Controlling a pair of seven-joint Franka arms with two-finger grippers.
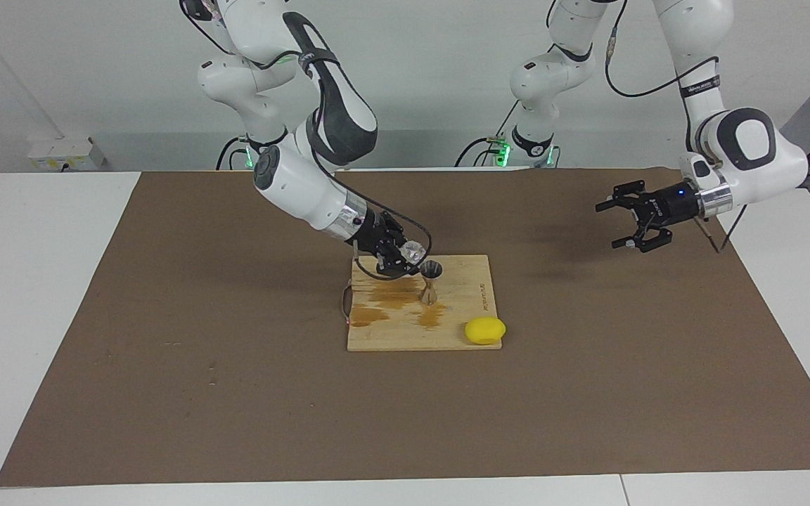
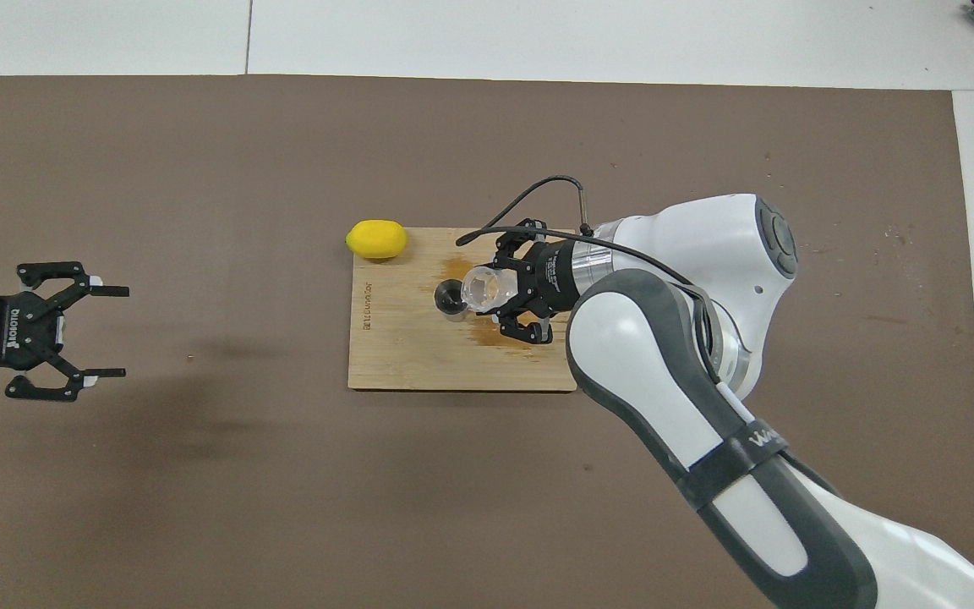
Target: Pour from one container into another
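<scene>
A small clear glass cup (image 1: 415,250) (image 2: 487,288) is tipped on its side, mouth toward the steel jigger. My right gripper (image 1: 405,256) (image 2: 500,292) is shut on the cup and holds it just above the jigger's rim. The hourglass-shaped jigger (image 1: 431,281) (image 2: 451,299) stands upright on the wooden board (image 1: 447,330) (image 2: 419,355). My left gripper (image 1: 623,223) (image 2: 106,331) hangs open and empty over the brown mat toward the left arm's end of the table, well away from the board.
A yellow lemon (image 1: 485,330) (image 2: 377,238) lies at the board's corner farthest from the robots. Dark wet stains (image 1: 394,299) mark the board beside the jigger. A brown mat (image 1: 236,393) covers the table's middle.
</scene>
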